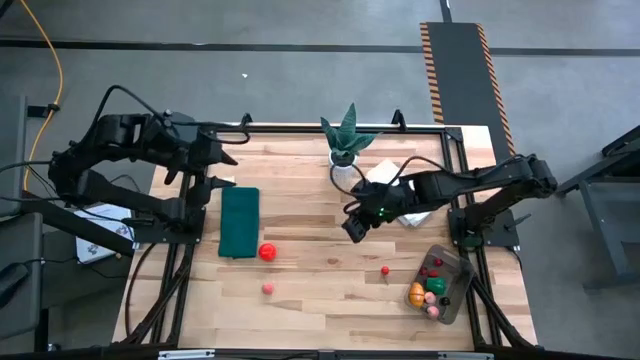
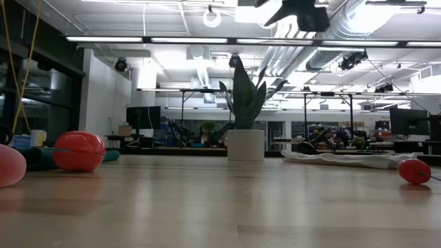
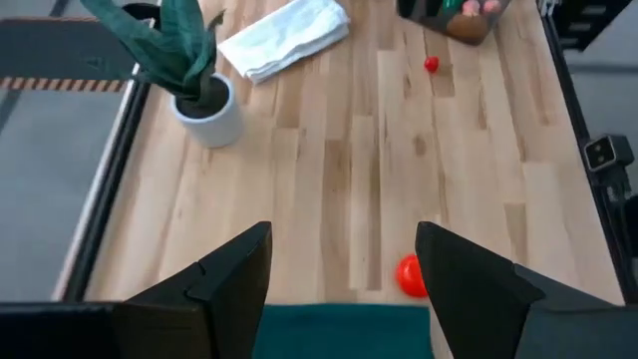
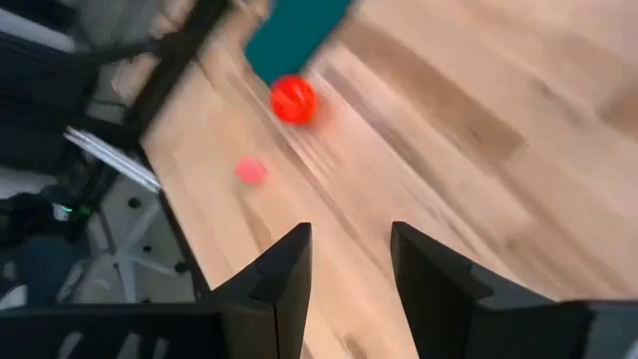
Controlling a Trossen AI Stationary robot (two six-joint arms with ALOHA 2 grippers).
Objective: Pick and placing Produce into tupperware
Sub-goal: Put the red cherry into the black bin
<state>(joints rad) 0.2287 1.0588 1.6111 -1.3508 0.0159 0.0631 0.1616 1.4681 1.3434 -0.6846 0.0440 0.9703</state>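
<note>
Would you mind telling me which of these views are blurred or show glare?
Right wrist view: streaked with motion blur, the red fruit and pink fruit smeared. Low view: bright ceiling strip lights and sheen on the table; the nearest pink fruit is soft. High and left wrist views: evenly lit and sharp.

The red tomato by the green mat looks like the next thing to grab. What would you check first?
1. Right end effector empty and open: ok, nothing between its fingers in the right wrist view.
2. Red tomato free to grasp, beside the green mat: ok.
3. Path across the wood to it clear: ok.
4. Tupperware has room: cannot tell; several pieces already inside.
5. Left end effector out of the way: no, it hangs above the far end of the green mat.
6. Other loose produce: pink piece and small red piece remain.
</note>
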